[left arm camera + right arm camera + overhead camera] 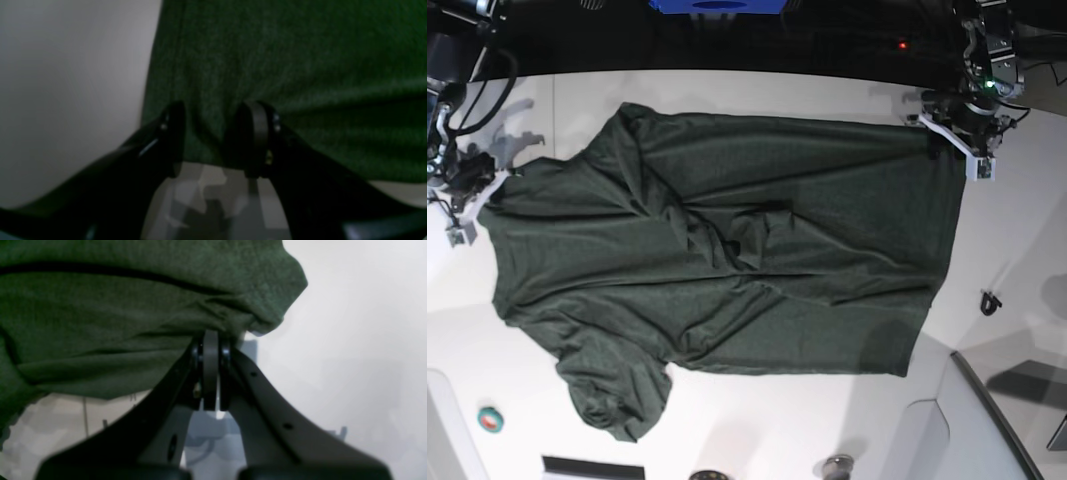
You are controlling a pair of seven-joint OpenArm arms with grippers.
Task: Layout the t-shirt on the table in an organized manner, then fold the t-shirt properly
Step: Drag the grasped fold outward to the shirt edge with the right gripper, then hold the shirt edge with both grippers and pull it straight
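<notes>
Cloth like this is soft, light and floppy. The t-shirt (727, 250) lies spread but wrinkly on the table (1027, 220). At its left edge, our right gripper (210, 340) is pinched tight on a fold. At its right corner, our left gripper (213, 133) is partly open, holding nothing. We think corners and hems are best to grab.

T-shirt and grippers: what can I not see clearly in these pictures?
- Base view: the left gripper is too small to show how its jaws stand.
- Base view: the t-shirt bunches at its middle, hiding the table beneath.
- Right wrist view: the right gripper hides the pinched cloth edge.
</notes>
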